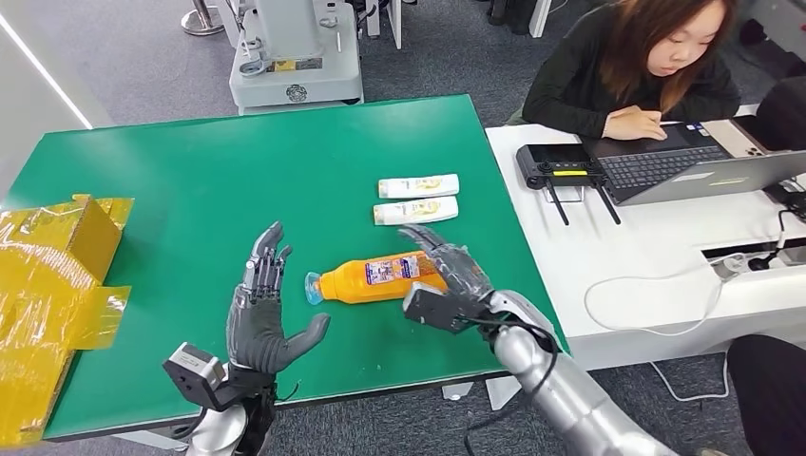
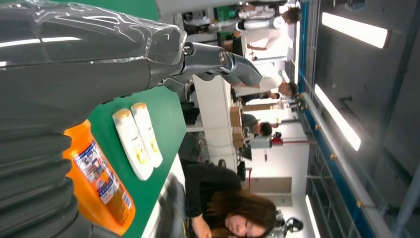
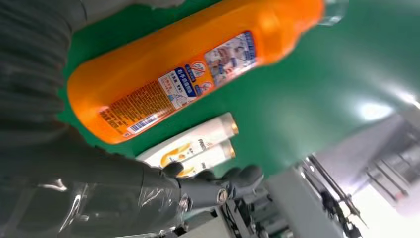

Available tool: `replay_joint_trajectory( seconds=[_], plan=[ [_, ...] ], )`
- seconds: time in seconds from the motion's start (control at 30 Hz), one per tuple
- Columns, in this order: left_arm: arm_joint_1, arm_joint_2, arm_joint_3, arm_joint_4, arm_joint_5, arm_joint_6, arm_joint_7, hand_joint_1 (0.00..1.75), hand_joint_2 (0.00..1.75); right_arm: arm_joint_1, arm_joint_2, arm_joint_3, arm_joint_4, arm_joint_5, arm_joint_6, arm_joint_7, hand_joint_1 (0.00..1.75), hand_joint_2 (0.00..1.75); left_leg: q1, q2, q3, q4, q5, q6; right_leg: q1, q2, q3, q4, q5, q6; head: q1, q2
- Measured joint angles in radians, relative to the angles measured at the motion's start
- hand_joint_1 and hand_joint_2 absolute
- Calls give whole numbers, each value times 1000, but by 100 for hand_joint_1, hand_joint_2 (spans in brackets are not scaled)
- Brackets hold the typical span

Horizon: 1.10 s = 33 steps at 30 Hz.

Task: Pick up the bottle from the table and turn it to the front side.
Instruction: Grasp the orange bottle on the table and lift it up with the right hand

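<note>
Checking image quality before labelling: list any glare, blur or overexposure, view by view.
Head view: sharp, evenly lit. Left wrist view: bright ceiling lights, glare streaks on the robot hand's cover. Right wrist view: the bottle's cap end soft, white glare on the table, blown-out corner beyond the table's edge.

One orange bottle (image 1: 378, 277), two white tubes (image 1: 418, 198).

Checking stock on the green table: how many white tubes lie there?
2: both white plastic tubes lie side by side beyond the orange bottle, one farther from the robot, the other nearer.
</note>
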Motion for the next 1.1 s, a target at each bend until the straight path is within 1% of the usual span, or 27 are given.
replay_joint_trajectory(
  seconds=[0.17,0.33,0.57,0.87,0.9,1.0,1.03,1.07,1.1],
  plan=[
    [-37,-18,-6,53,3,-26,0,0,175,-191,4,106,249,66,112,-1,0,175,0,-2,0,0,2,0,0,-2,0,0,1,1,0,0],
    [-60,-31,-9,93,4,-40,0,0,175,-306,14,196,398,123,125,12,0,175,0,-2,-1,1,2,1,0,-2,0,0,1,1,0,0],
    [-67,-37,-9,117,21,-66,0,0,175,-373,22,277,492,146,152,11,0,175,0,-2,-1,0,1,0,0,-2,0,0,1,1,0,0],
    [-80,-37,-1,160,109,-159,0,0,175,-431,28,335,549,135,282,-12,0,175,0,-2,-1,1,1,0,0,-2,0,0,1,1,0,0],
    [-80,-37,1,164,116,-168,0,0,175,-435,27,342,553,131,291,-15,4,175,0,-2,-1,1,1,0,0,-2,0,0,1,1,0,0],
    [-79,-35,6,177,132,-186,0,0,175,-442,21,361,562,122,310,-21,128,175,0,-2,-1,1,1,0,0,-2,0,0,1,1,0,0],
    [-78,-35,8,180,136,-191,0,0,175,-443,19,369,564,121,314,-23,167,175,0,-2,-1,1,1,0,0,-2,0,0,1,1,0,0],
    [-78,-34,11,182,138,-194,0,0,175,-445,17,376,567,120,317,-26,169,175,0,-2,-1,1,1,0,0,-2,0,0,1,1,0,0],
    [-78,-33,13,184,139,-196,0,0,175,-446,16,383,568,120,319,-28,168,175,0,-2,-1,1,1,0,0,-2,0,0,1,1,0,0]
  ],
)
